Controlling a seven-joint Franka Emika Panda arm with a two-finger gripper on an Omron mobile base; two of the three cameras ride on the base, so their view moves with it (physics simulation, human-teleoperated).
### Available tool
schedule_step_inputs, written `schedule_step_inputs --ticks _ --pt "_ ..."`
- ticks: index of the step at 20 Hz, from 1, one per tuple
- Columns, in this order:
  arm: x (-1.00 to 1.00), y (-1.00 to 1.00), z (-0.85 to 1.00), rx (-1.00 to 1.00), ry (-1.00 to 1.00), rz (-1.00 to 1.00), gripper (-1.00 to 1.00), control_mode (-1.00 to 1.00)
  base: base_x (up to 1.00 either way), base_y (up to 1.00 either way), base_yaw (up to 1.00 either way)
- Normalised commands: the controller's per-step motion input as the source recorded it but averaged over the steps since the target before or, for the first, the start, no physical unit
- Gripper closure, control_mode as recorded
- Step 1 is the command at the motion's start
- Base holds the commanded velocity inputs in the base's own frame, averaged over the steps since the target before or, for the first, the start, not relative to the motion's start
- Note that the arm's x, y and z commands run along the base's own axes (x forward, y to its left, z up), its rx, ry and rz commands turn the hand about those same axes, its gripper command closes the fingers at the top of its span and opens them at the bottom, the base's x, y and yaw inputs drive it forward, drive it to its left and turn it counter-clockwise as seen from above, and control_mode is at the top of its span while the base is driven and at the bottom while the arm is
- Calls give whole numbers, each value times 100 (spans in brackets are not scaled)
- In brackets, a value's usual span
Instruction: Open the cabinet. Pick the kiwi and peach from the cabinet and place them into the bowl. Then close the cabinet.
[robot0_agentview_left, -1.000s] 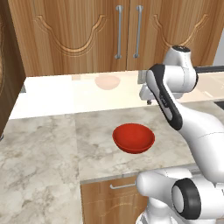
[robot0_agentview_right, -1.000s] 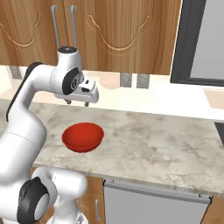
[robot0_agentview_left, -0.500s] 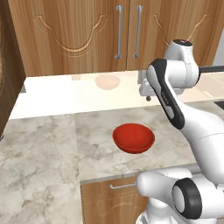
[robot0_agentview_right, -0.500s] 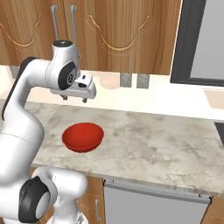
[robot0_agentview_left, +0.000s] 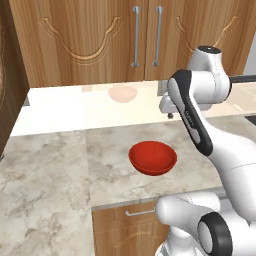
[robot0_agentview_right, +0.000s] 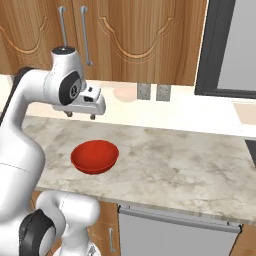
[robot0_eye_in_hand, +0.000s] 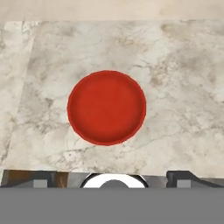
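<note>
2 cabinet (robot0_agentview_left: 145, 40) doors are closed. Gripper (robot0_agentview_right: 80, 115) hangs released above the counter (robot0_agentview_right: 175, 165), with the empty bowl (robot0_agentview_right: 95, 157) at its 5 o'clock.

A marbled grey-and-cream kitchen counter (robot0_agentview_left: 55, 180) runs the width of the room, its veined stone top (robot0_agentview_right: 190, 165) meeting a pale backsplash at the rear. A single glossy red bowl (robot0_agentview_left: 152, 157) sits directly on the stone, upright, its round rim facing up and its inside bare (robot0_eye_in_hand: 106, 107). The bowl (robot0_agentview_right: 95, 156) stands nearer the counter's front edge than the back wall, with open stone on every side. Below the front edge a wooden drawer front with a horizontal handle (robot0_agentview_left: 140, 212) is partly visible.
</note>
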Motion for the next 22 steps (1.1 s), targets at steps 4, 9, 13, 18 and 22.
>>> schedule_step_inputs --ticks 4,9,13,18,22 --pt "-29 24 0 -4 -22 0 -100 -100 0 0 0" --pt "-7 17 8 -2 -31 0 -100 -100 0 0 0" --pt "0 6 23 0 -29 0 -100 -100 0 0 0" --pt "0 0 52 0 -21 0 -100 -100 0 0 0" --pt "0 0 65 0 -12 0 -100 -100 0 0 0"
